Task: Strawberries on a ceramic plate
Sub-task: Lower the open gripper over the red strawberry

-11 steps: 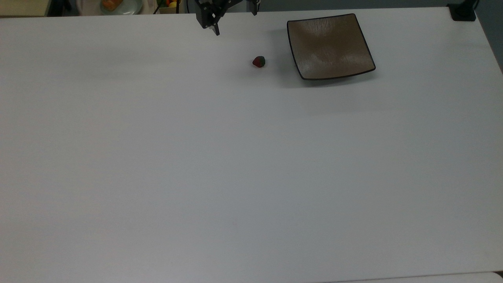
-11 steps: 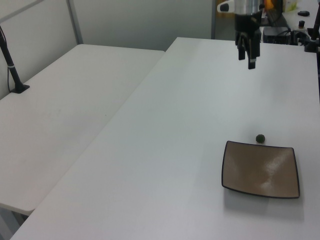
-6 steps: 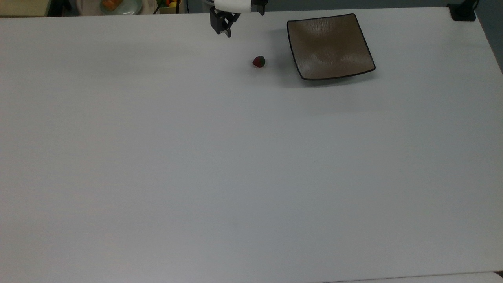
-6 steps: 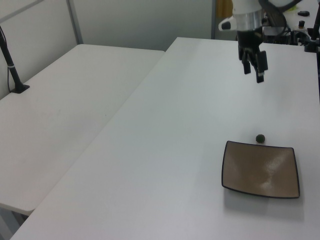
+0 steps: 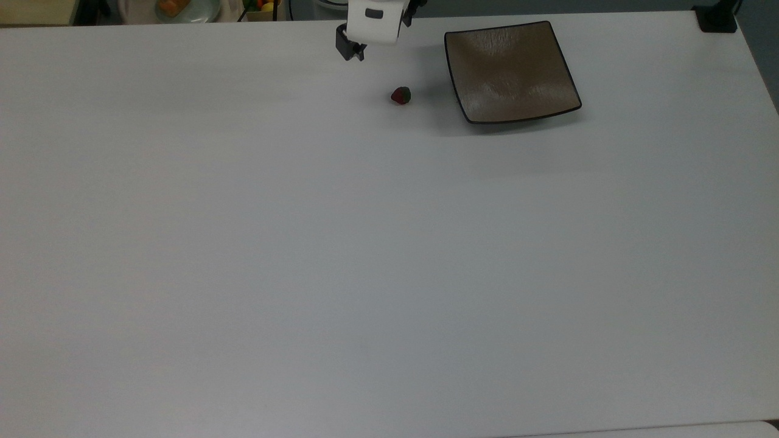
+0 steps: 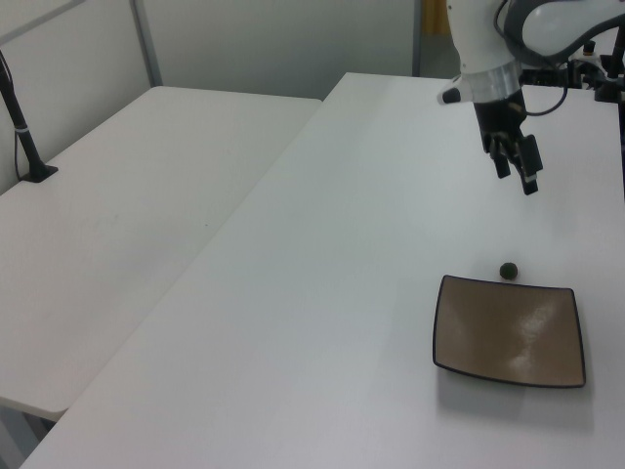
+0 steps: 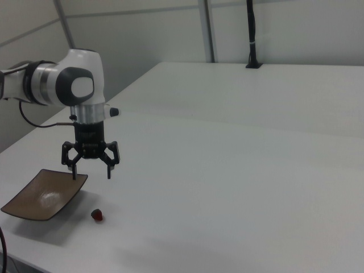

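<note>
The hand (image 7: 91,169) has swung in from the counter's far edge toward the strawberry (image 5: 400,95) and hangs above the counter (image 5: 365,255), fingers spread wide, nothing between them. The strawberry sits on the counter just beside the square plate (image 5: 511,72), near that far edge.
</note>
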Tool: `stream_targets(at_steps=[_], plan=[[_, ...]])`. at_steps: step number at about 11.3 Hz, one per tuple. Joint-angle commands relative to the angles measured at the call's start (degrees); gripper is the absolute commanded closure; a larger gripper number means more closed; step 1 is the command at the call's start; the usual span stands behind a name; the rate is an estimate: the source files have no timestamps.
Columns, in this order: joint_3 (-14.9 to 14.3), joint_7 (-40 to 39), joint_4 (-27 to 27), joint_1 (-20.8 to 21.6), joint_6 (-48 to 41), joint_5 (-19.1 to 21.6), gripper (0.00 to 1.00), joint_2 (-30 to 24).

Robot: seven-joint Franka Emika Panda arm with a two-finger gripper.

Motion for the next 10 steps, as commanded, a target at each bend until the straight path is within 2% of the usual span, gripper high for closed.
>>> stream_targets(at_steps=[1, 6, 10], plan=[[0.4, -0.7, -7.8, 1.2, 7.4, 0.2, 0.0, -2.2], [2.3, -0.7, -17.7, 2.2, 22.6, 0.1, 0.0, -2.2], [3.4, -1.0, -21.7, 2.3, 32.2, 0.1, 0.0, -1.6]])
